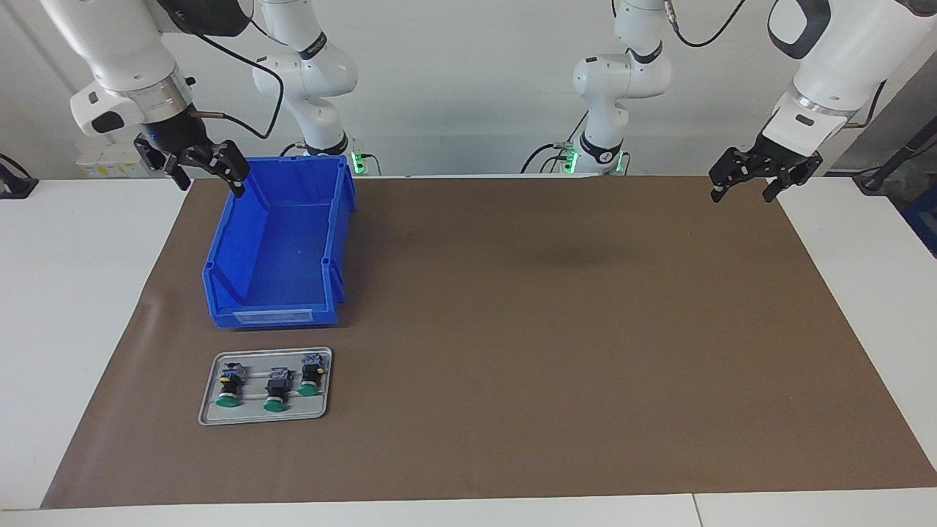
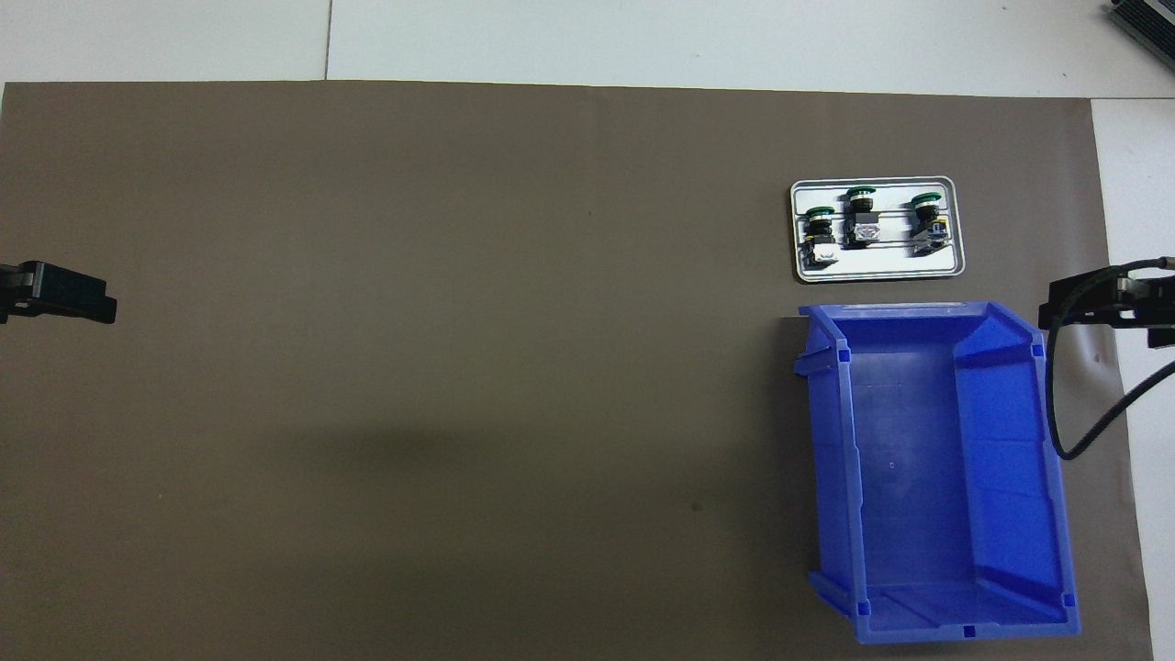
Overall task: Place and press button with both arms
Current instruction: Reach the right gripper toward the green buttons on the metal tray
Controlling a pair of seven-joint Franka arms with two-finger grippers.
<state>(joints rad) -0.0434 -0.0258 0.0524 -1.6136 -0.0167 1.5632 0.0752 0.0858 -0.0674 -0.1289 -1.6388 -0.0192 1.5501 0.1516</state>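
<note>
1. Brown matting (image 1: 556, 329) covered most of the desk (image 1: 73, 307) in the facing view. A blue bin (image 1: 278, 245) stood on it toward the right arm's end, empty as far as could be seen.
2. Farther from the robots than the bin, just beside its front lip, lay a grey tray (image 1: 265, 416) with three green-capped buttons in a row. The middle button (image 1: 276, 388) and its two twins all lay on their sides, caps pointing away from the robots.
3. The right gripper (image 1: 199, 165) hung in the air by the bin's outer corner at the tray end, its fingers spread and holding nothing.
4. The left gripper (image 1: 752, 179) hung over the mat's edge at the left arm's end, well apart from tray and bin, fingers likewise apart and empty.
5. In the overhead view the tray (image 2: 877, 271) showed the same three buttons, with the middle button (image 2: 861, 218) set slightly farther out than its neighbours. The bin (image 2: 936, 477) lay nearer the robots, its floor bare.
6. Only the tips of the right gripper (image 2: 1097, 303) and the left gripper (image 2: 64, 298) reached into that view from its edges.
7. Judged from this, the task had hardly begun: no button lifted, none placed, none pressed. Picking one from the tray, setting it down and pressing it all remained.
</note>
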